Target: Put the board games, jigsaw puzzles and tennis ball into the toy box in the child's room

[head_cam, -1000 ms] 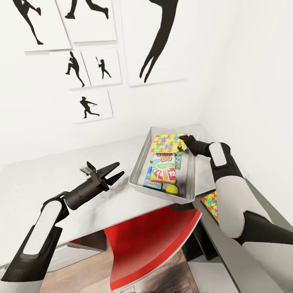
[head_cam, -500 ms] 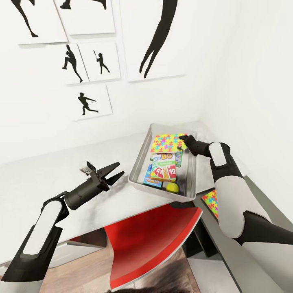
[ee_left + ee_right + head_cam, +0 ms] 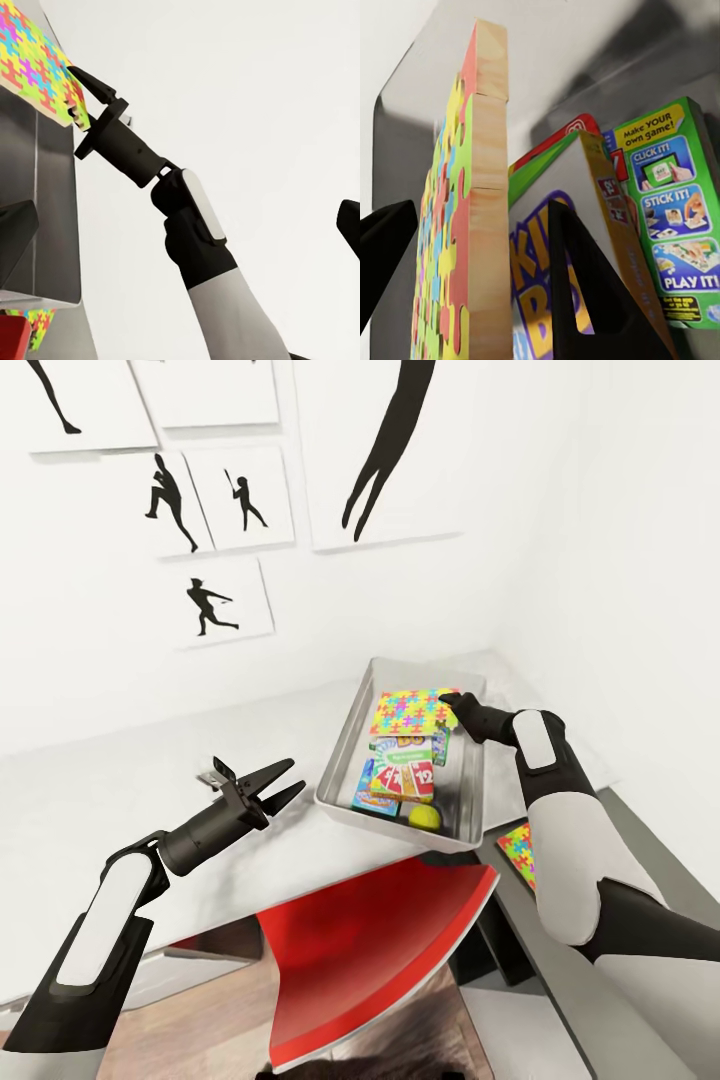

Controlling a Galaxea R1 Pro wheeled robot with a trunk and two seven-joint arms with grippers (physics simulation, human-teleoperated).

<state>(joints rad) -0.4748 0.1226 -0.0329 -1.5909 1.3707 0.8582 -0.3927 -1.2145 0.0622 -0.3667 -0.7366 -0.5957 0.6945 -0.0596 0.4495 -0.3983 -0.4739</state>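
The shallow light grey toy box [image 3: 342,760] is lying crowded: printed board game boxes [image 3: 402,775] and a yellow-green ball [image 3: 424,817] are filling its floor, a multicoloured puzzle sheet [image 3: 412,711] is blocking its far end. Left of it, bare grey tabletop [image 3: 120,800] is lying open.

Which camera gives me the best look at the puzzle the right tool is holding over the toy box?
The head view: it shows the jigsaw puzzle's whole face above the toy box, at the right tool. The right wrist view shows its wooden edge between the fingers; the left wrist view catches one corner.
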